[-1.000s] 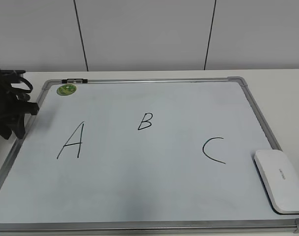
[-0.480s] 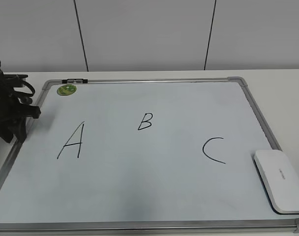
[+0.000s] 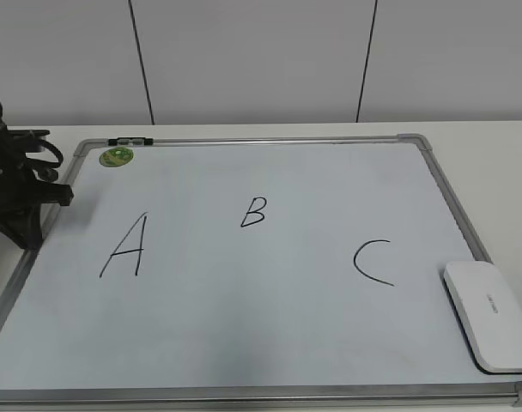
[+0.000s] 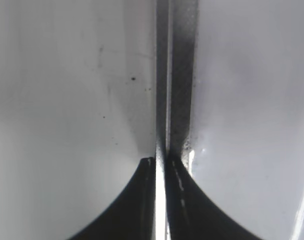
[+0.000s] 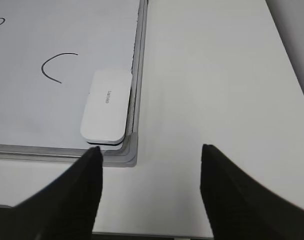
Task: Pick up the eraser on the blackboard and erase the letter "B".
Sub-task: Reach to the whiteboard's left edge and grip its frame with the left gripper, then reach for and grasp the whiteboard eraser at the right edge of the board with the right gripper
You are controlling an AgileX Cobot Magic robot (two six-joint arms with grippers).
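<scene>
Three letters sit on the blackboard (image 3: pixel 270 292), and the B (image 3: pixel 253 211) is the middle one, a little farther back than the A (image 3: pixel 125 246) to its left and the C (image 3: pixel 372 262) to its right. The eraser (image 3: pixel 491 313) lies flat at the board's near right corner, its long side snug along the frame (image 3: pixel 454 202), apart from the C and well apart from the B. That spot probably suits the right arm, whose wrist view has the eraser (image 5: pixel 107 106) just ahead and left of its released end effector (image 5: pixel 149 152), fingers spread wide and holding nothing, hovering over bare counter (image 5: pixel 207 75) outside the board. The left end effector (image 4: pixel 161 162) is clenched, its tips pressed together with nothing between them, right above the board's left frame rail; in the exterior view that arm (image 3: pixel 16 193) sits off at the left edge, clear of the work. For a grasp, the frame crowds the eraser's outer long side, so I'd guess a finger has little room there; the short ends and the inner side look freer. Between eraser and B the board is open, though the straight path runs near the C, so a lifted carry seems wiser than a slide. Around the B there is blank space on every side for wiping.
</scene>
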